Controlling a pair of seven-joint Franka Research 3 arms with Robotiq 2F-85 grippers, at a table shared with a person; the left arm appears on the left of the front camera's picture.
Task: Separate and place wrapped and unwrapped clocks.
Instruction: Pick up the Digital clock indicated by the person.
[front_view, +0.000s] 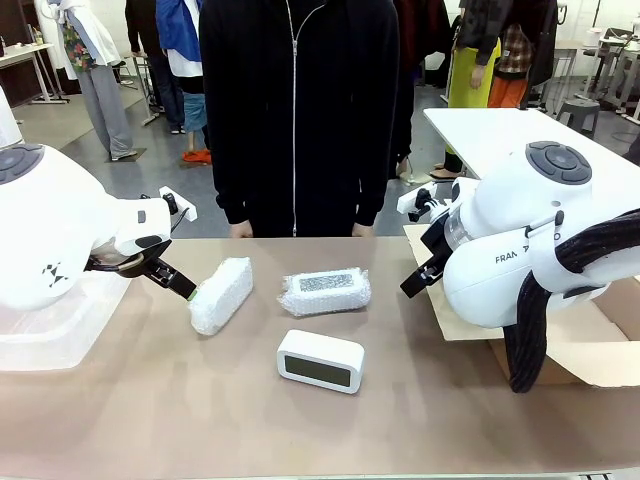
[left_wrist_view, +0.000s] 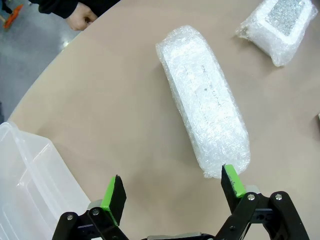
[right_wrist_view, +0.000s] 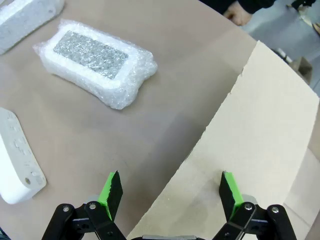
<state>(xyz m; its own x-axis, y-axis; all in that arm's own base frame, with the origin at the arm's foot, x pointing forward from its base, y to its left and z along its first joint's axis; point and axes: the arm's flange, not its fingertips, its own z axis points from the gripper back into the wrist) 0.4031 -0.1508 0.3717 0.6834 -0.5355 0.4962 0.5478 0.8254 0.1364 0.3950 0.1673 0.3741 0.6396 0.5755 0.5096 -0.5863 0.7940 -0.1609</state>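
Two bubble-wrapped clocks lie on the brown table: the left bundle is angled, the middle bundle shows a grey face through its wrap. In front of them stands the bare white clock with a dark face. My left gripper is open just beside the near end of the left bundle, both pads above the table and clear of it. Over the edge of a cardboard box flap my right gripper hangs open, holding nothing.
A clear plastic bin sits at the table's left. An open cardboard box lies at the right. A person in a black jacket stands at the far edge, a hand near the table.
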